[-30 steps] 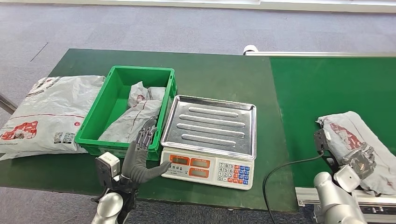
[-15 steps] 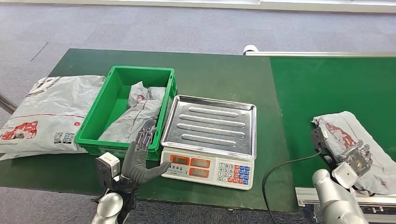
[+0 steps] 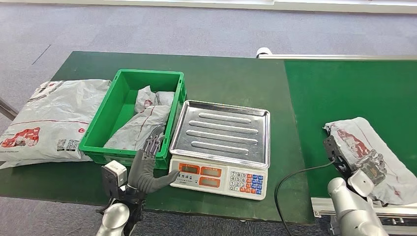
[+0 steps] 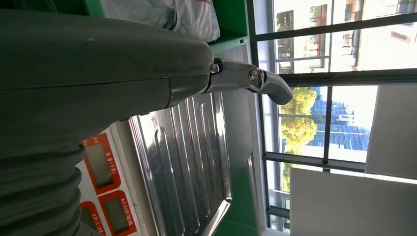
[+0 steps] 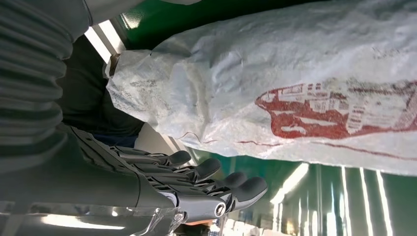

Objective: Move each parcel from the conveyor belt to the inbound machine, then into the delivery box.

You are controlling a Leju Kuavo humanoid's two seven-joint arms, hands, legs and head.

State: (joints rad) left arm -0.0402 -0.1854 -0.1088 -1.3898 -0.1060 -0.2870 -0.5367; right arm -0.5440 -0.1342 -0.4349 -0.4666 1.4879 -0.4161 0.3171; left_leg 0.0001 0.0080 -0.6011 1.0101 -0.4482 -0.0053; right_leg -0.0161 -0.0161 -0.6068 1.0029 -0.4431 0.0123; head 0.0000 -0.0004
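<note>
A grey parcel with red print [image 3: 376,147] [image 5: 295,73] lies on the green conveyor belt [image 3: 344,88] near its front edge. My right hand [image 3: 338,155] [image 5: 196,182] is at the parcel's left end, its fingers stretched out straight beside it and gripping nothing. The inbound machine is a scale with a bare steel tray [image 3: 221,130] [image 4: 192,147]. Left of it stands the green delivery box [image 3: 105,123], holding grey parcels [image 3: 145,120]. My left hand [image 3: 146,168] [image 4: 123,59] hovers open at the box's front right corner, next to the scale's display.
A large grey parcel [image 3: 49,118] lies on the green table left of the box. A black cable [image 3: 295,179] loops over the table's front right corner by the belt. The scale's keypad [image 3: 246,181] faces me.
The parcel on the belt has shifted a little to the left, and my right hand has moved left with its end. My left hand has stayed still.
</note>
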